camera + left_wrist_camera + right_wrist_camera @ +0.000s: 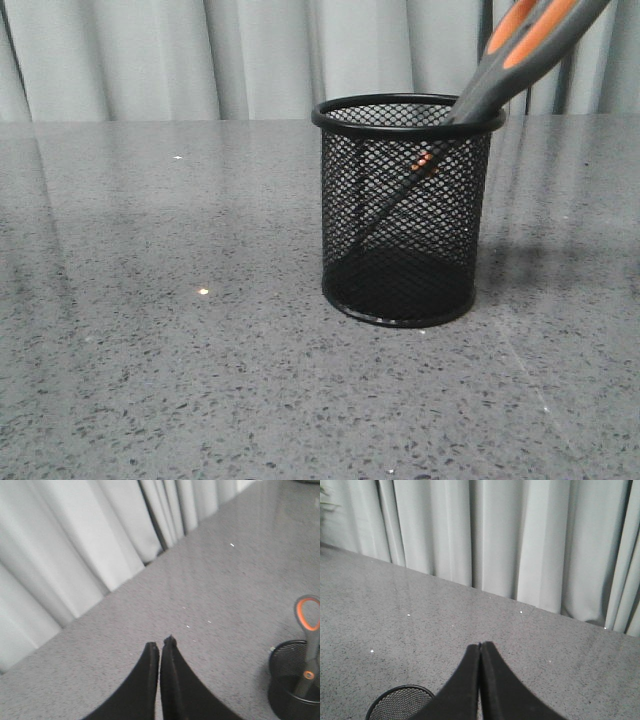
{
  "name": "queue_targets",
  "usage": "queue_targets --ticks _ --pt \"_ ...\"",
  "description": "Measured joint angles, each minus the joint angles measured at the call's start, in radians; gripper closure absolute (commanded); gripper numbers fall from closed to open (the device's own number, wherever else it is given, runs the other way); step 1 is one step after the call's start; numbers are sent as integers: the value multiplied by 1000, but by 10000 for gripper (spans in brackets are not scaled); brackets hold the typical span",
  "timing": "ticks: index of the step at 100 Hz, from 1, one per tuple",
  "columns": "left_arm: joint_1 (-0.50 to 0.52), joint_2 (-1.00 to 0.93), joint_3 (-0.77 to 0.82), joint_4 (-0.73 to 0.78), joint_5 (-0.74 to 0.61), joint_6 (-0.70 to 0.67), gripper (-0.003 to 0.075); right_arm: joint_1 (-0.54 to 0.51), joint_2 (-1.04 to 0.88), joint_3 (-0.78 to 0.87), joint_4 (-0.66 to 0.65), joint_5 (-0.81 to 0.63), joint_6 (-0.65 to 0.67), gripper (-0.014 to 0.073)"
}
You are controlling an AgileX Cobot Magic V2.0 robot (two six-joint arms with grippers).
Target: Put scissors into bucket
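The black wire-mesh bucket (pixel 350 210) stands upright on the grey table. The scissors (pixel 520 45) stand inside it, blades down, leaning against the rim toward the right, with the grey and orange handles sticking out above. The orange pivot screw shows through the mesh. In the left wrist view the bucket (pixel 280 680) and scissors (pixel 311 640) are off to one side, well apart from my left gripper (pixel 161 642), which is shut and empty. My right gripper (pixel 480 644) is shut and empty; the bucket's rim (pixel 395 700) shows beside it, the scissors hidden. Neither gripper shows in the front view.
The grey speckled tabletop (pixel 150 350) spreads around the bucket. Pale curtains (pixel 200 50) hang behind the table's far edge.
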Motion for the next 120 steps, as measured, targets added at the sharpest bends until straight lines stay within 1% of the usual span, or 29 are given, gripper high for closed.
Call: queue_targets --ticks 20,32,41,55,71,82,120 --pt "0 -255 422 -4 -320 19 740 0 -125 182 -4 -100 2 645" --pt "0 -413 654 -14 -473 20 740 0 -204 294 -6 -170 2 645" --pt "0 -525 798 -38 -546 20 740 0 -265 363 -6 -213 2 645" --pt "0 -678 959 -79 -591 20 740 0 -343 461 -7 -227 2 645" --pt "0 -816 1072 -91 -605 20 740 0 -396 534 -9 -227 4 645" --pt "0 -868 1109 -99 -605 20 740 0 -403 552 -10 -214 4 645" --pt "0 -878 1116 -118 -614 20 740 0 -403 554 -11 -209 4 650"
